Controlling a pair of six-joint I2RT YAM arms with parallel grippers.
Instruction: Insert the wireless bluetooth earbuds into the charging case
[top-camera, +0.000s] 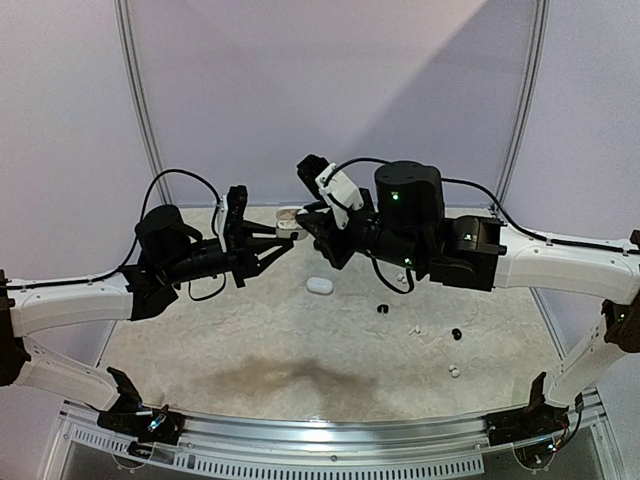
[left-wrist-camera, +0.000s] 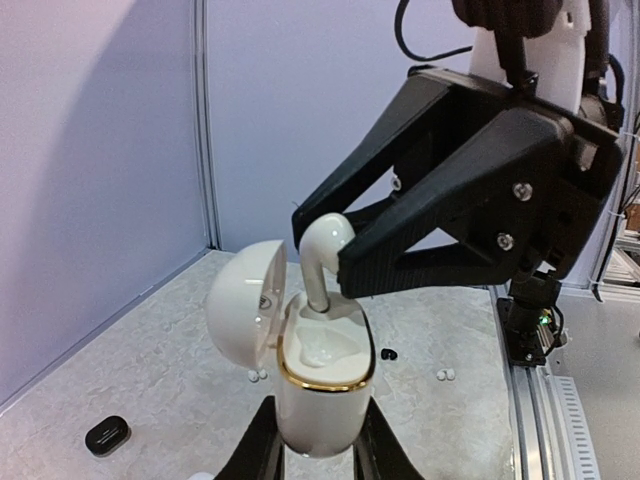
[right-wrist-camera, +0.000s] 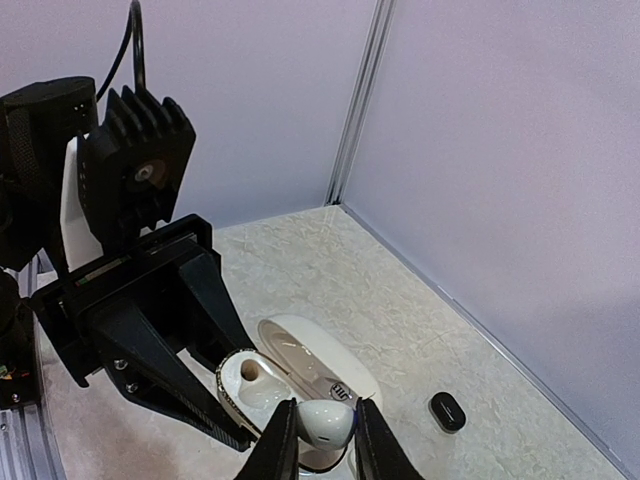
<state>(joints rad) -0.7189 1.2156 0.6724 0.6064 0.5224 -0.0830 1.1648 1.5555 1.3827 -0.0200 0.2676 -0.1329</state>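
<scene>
Insertion step: left gripper (left-wrist-camera: 318, 455) clamped tight on the open charging case (left-wrist-camera: 320, 395); right gripper (right-wrist-camera: 318, 440) pinches white earbud (right-wrist-camera: 326, 420), stem entering a socket. Next: press straight down, then release

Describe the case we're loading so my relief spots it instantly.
Look where the left arm and right arm meet above the table. The left gripper holds a white charging case there. Unlike the white case lying on the table, its lid is open, showing a gold rim.
</scene>
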